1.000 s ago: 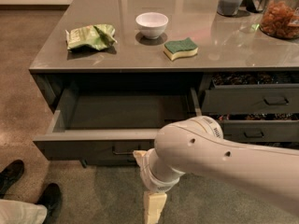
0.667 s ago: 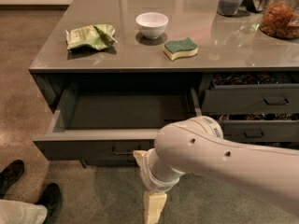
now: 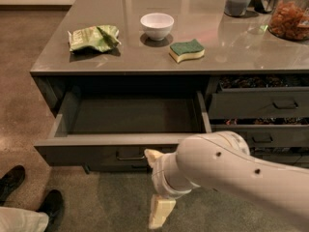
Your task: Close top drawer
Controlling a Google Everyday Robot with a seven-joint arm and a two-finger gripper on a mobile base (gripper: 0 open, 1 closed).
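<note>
Top drawer (image 3: 130, 114), wide, matte grey: stands pulled out, just behind the cream hand (image 3: 157, 183), which hangs low right of its small dark loop handle (image 3: 129, 156). Hand's grip: open, empty. Inside bare. Grey counter (image 3: 145, 57) above.

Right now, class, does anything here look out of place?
The top drawer hangs wide open under the counter, its inside bare. A crumpled green packet lies at the counter's left end. The gripper sits below the drawer's front, near the handle.
</note>
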